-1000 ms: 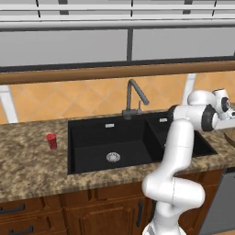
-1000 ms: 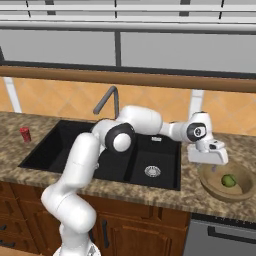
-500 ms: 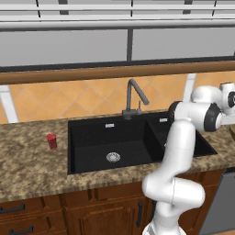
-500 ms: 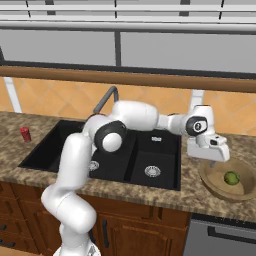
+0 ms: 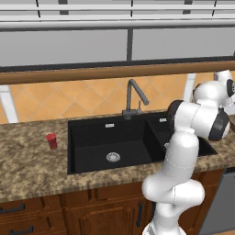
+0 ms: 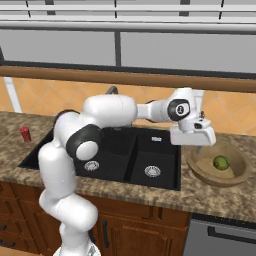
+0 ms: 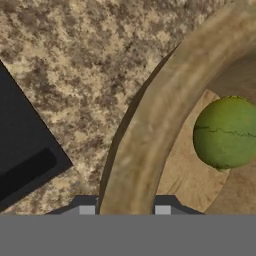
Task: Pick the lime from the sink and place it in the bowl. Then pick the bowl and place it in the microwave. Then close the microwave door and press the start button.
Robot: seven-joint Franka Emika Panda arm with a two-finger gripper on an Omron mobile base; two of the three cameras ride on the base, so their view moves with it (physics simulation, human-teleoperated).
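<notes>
Lime (image 6: 220,162) already sits in bowl (image 6: 217,164); gripper (image 7: 124,210) is clamped on its left rim, carry toward microwave needed next.

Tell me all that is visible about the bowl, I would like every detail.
The bowl is wide, shallow and tan with a speckled, wood-like look and a thick rounded rim. It is held upright above the granite counter, to the right of the black sink. The lime lies inside it, on the bottom. In the hand view the pincer straddles the rim, one fingertip on each side, shut on it.
</notes>
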